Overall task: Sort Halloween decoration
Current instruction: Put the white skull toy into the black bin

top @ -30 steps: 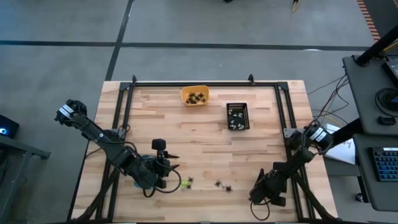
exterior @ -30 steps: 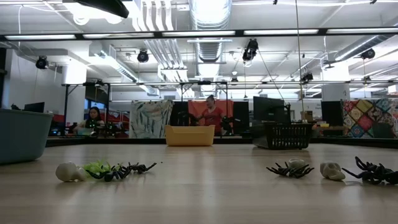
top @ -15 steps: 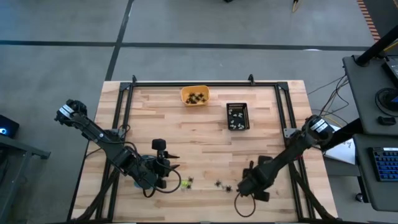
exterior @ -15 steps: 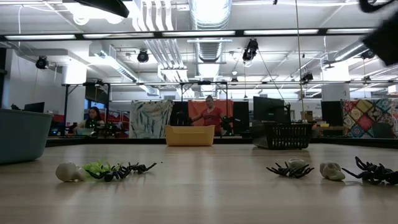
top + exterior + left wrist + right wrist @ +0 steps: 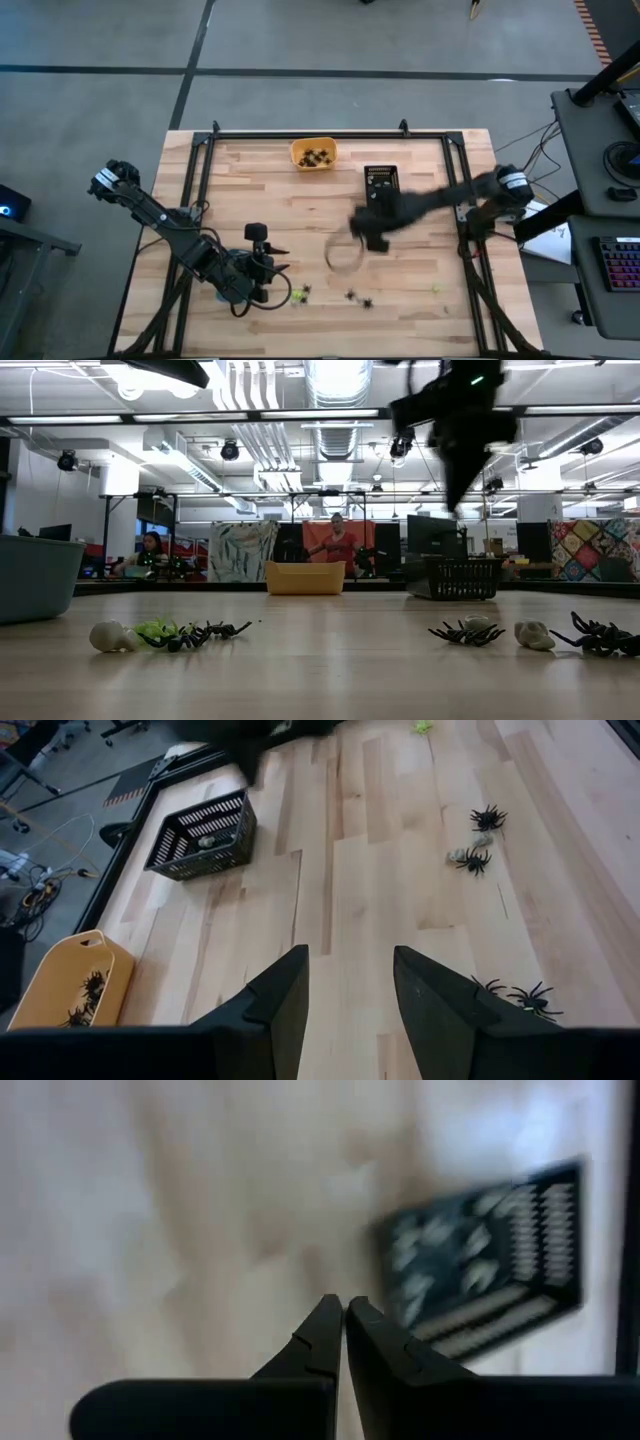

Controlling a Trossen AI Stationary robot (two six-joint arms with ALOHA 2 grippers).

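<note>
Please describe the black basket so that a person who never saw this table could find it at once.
Start at the far edge of the wooden table, where two containers stand. The black basket is the one nearer the right arm's side, with slotted mesh walls and whitish trinkets inside. Its neighbour, the yellow-orange tray, has solid walls and holds black spiders.

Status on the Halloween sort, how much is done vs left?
Partly done: the orange tray holds black spiders and the black tray holds whitish pieces. In hand: the right end effector, fingers shut, is up near the black tray; whether it carries anything cannot be told. The left end effector is open, idle. Left: loose spiders, a green piece and whitish bits near the front edge.
</note>
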